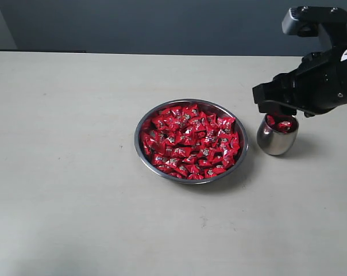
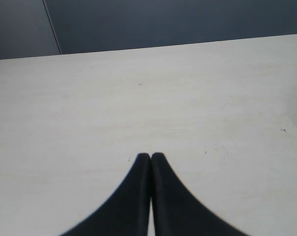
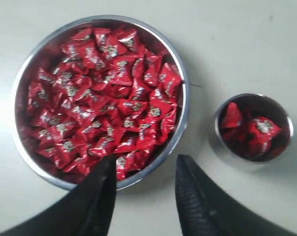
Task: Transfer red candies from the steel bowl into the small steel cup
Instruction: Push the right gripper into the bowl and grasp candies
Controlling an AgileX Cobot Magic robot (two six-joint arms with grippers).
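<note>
Red candies (image 1: pixel 189 141) heap the steel bowl (image 1: pixel 159 107); just a few sit in the small steel cup (image 1: pixel 275 145) right beside the bowl. Early days, I'd say. Right end effector (image 3: pixel 146 166) hangs above the cup, partly open, empty. Left end effector (image 2: pixel 151 158) hovers over bare table (image 2: pixel 138 98), pressed together.

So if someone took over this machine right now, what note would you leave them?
Left gripper: shut, empty, over the table.
Right gripper: open, empty, just above the small steel cup.
Steel bowl: mid-table, heaped with red candies; cup stands beside it, apart.
Done: a few candies lie in the cup.
Left: move the bowl's many candies across.
</note>
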